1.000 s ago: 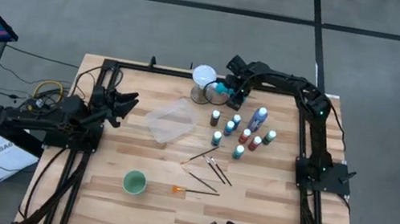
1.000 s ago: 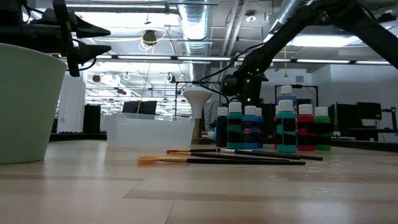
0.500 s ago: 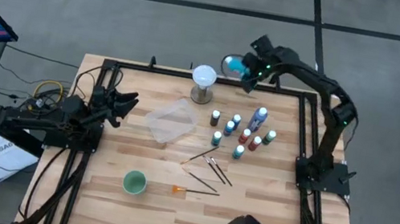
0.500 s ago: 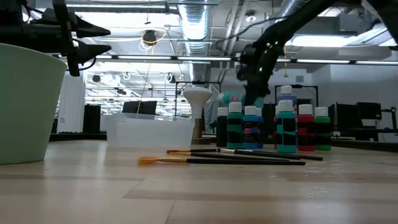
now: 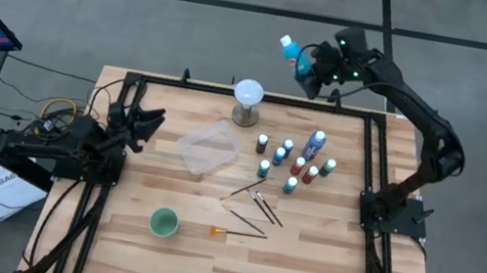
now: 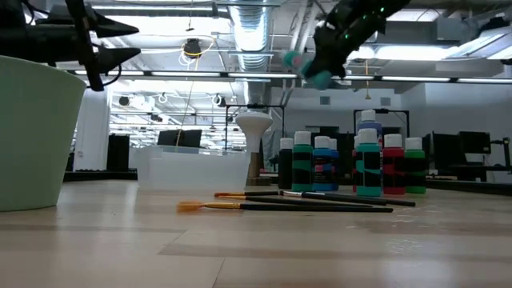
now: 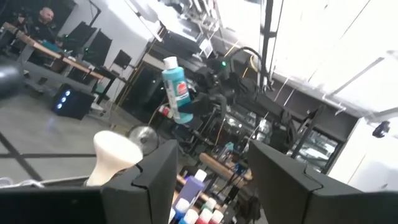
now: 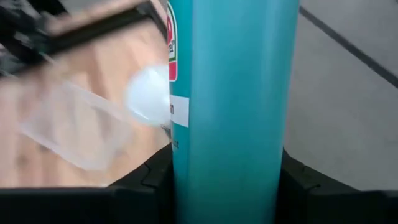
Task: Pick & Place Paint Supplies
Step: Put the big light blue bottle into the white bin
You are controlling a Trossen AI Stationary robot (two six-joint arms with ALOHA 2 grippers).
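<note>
While the light wooden table [image 5: 322, 259] is being viewed from above, a teal white-capped paint bottle [image 5: 294, 52] is being held by the right gripper [image 5: 311, 66] beyond the table's far edge, at the frame's upper middle. The left gripper [image 5: 153, 121] is being kept open at mid-left, nothing between its fingers. The remaining small paint bottles [image 5: 295, 161] are being left clustered right of centre, thin dark-handled brushes [image 5: 254, 208] below them.

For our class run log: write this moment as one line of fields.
right claw: shut on teal paint bottle, raised beyond table's far edge | left claw: open, empty, waiting | clear tray: empty
</note>
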